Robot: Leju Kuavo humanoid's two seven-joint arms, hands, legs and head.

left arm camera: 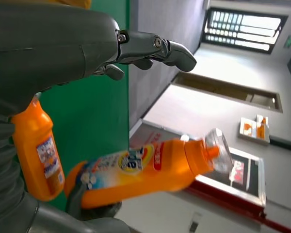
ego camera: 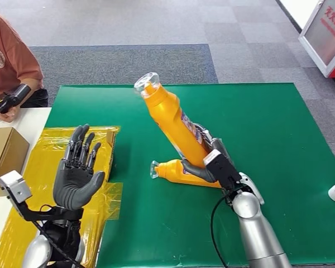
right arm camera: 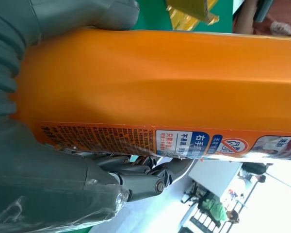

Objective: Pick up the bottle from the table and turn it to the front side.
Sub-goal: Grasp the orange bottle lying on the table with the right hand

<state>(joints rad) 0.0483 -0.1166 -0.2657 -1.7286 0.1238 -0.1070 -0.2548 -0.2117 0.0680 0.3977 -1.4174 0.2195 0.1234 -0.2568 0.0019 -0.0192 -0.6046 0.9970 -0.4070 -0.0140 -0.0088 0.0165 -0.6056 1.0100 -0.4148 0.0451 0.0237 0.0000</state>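
To turn the bottle (ego camera: 170, 120) well, the wrist should roll slowly with the grip kept low on the body. The right hand (ego camera: 210, 159) held it tilted above the green tabletop (ego camera: 275, 139), over a second bottle (ego camera: 178, 171). The left hand (ego camera: 77, 170) was spread wide, holding nothing.

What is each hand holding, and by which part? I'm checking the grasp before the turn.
The right hand grips the raised orange bottle by its lower body, near the base. The left hand holds nothing.
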